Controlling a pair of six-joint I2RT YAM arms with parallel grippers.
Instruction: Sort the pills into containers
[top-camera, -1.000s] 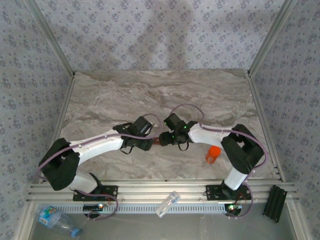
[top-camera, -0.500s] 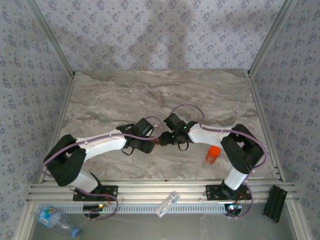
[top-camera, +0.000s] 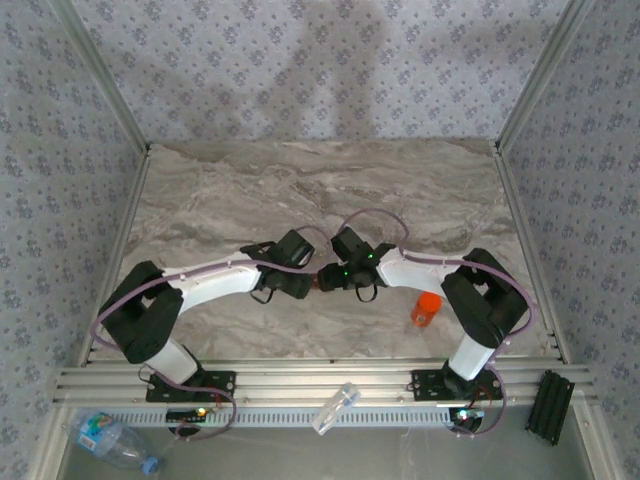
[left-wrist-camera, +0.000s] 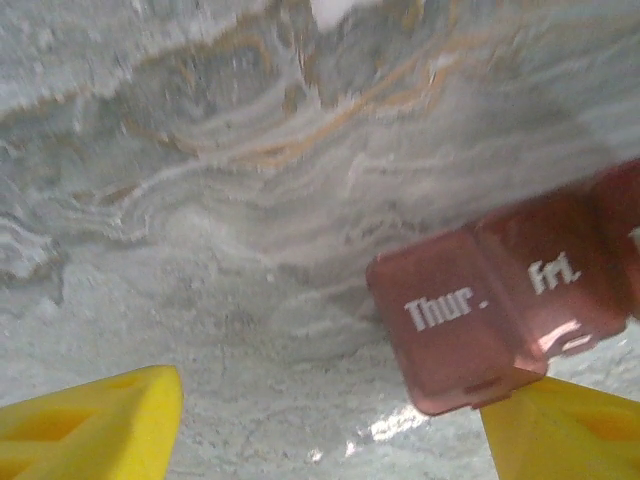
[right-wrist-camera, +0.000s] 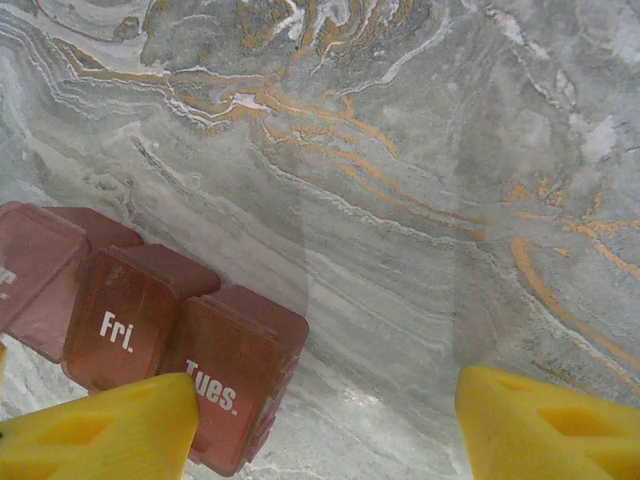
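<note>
— How does the left gripper (left-wrist-camera: 330, 400) stand?

— Wide open, with nothing in it. Only bare table (left-wrist-camera: 230, 220) and the end of a red pill box lie between its yellow fingers (left-wrist-camera: 95, 425). The red pill box (left-wrist-camera: 500, 300) sits just ahead of the finger at the right of its wrist view. The corner of the "Thur." cell partly covers that fingertip, and "Fri." is next along. Whether finger and box touch, I cannot tell.

— And the right gripper (right-wrist-camera: 325, 385)?

— Its fingers are also spread and hold nothing. The box is at the finger on the left of its wrist view. That tip partly covers the "Tues." cell, with "Fri." beside it. The lids that show are shut.

— So both are at the box?

— Yes. From above, the two grippers face each other tip to tip, with the box between them.

— Where is the bottle (top-camera: 427, 308)?

— It is orange and on the table, well behind the right gripper. It is just beside that arm's forearm, toward its base, far from either gripper's fingers.
</note>
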